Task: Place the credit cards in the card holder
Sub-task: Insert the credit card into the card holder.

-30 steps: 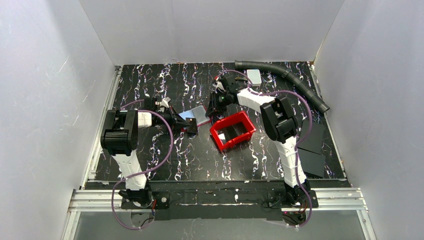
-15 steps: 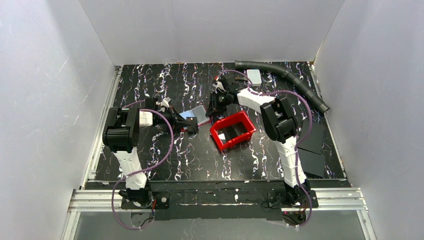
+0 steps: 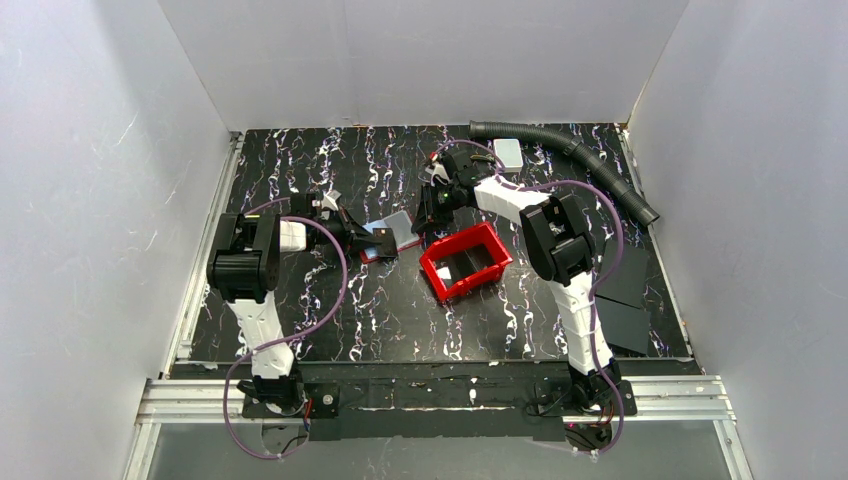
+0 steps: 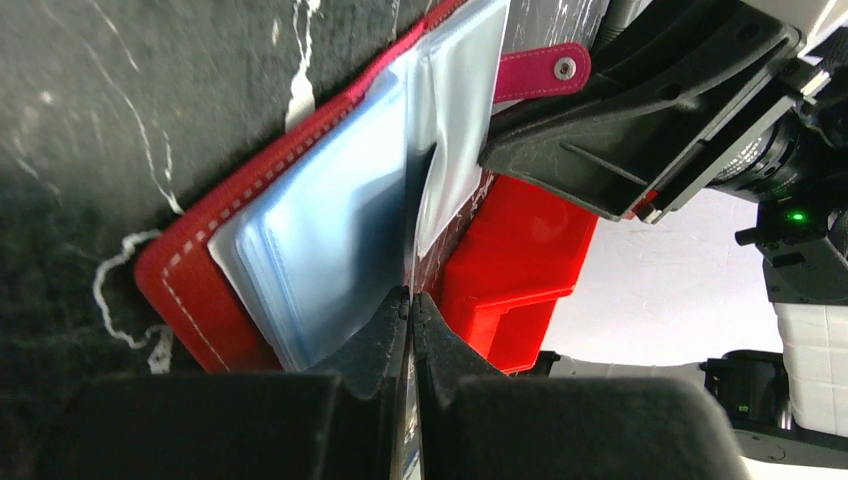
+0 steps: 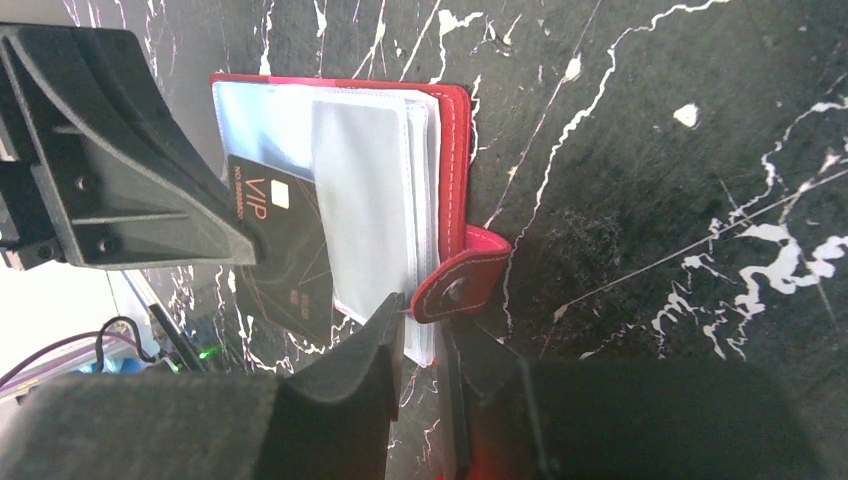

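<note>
The card holder, a dark red wallet, lies open on the table with its clear sleeves fanned out and its snap strap sticking out. My left gripper is shut on a thin black credit card marked VIP, held on edge. The card's front edge lies against the sleeves. My right gripper comes from the opposite side and is shut on the sleeves' outer edge beside the strap. In the left wrist view my fingertips pinch the card just short of the wallet's red cover.
A bright red plastic bin stands right next to the wallet, on its near right. A grey ribbed hose and a white block lie at the far right. Black flat sheets rest by the right edge.
My left gripper has shifted a little to the right and farther back with the card, and the wallet's near edge went with it. The right arm has kept its place.
</note>
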`<state>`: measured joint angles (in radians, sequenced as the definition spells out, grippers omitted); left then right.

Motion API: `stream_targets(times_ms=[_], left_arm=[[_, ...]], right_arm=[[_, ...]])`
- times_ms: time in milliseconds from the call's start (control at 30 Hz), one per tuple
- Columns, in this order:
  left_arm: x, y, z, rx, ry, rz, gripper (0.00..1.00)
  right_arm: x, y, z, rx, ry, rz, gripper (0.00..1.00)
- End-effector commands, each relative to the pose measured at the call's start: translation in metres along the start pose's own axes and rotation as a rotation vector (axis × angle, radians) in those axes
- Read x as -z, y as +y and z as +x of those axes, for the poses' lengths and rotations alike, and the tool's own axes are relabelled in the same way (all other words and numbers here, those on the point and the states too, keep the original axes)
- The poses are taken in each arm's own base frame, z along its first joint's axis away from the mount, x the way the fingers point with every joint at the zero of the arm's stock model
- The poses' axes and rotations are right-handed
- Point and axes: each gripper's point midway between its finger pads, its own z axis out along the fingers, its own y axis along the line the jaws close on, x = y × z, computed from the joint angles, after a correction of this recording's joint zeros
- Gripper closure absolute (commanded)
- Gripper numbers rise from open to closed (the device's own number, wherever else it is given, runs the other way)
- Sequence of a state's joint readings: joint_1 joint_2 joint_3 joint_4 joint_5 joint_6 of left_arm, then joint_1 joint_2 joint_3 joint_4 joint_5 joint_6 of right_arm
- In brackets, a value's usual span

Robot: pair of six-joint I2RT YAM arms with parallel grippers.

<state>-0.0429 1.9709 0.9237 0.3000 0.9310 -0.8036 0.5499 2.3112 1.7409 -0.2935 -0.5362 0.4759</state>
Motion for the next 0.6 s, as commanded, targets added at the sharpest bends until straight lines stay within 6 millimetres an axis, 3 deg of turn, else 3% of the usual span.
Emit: stream_targets(times_ms=[0, 300, 567], left_arm=[[-0.007, -0.003, -0.015, -0.018, -0.032, 0.000, 1.00], [-0.009, 0.006, -0.016, -0.012, -0.053, -0.018, 1.00], [-0.012, 0.005, -0.029, -0.015, -0.120, -0.032, 1.00]], right_arm=[[-0.005, 0.002, -0.006, 0.012, -0.007, -0.008, 0.74], [-0.008, 0.000, -0.004, 0.010, -0.002, -0.007, 0.75], [-0.010, 0.000, -0.004, 0.000, -0.002, -0.011, 0.75]])
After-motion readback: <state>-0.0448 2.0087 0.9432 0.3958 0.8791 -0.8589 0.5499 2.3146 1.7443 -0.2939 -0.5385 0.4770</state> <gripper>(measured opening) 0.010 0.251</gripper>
